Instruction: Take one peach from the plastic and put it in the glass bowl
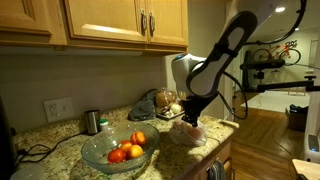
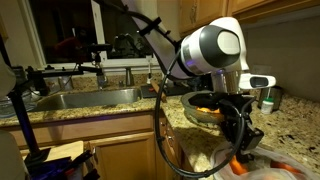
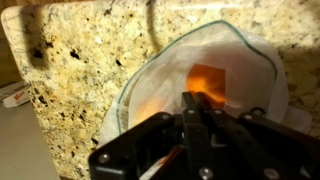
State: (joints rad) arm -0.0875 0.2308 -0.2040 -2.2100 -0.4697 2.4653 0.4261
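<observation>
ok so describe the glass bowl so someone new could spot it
On the granite counter, find the outlet and the metal cup below the cabinets. The glass bowl sits just in front of them. It is the only clear, wide dish and holds orange-red fruit, unlike the white plastic bag under the gripper.

Exterior views across one countertop (wrist view downward, close)

Inside the plastic bag, the peaches blur into an orange glow; the claw over the bag is too dark to read.
</observation>
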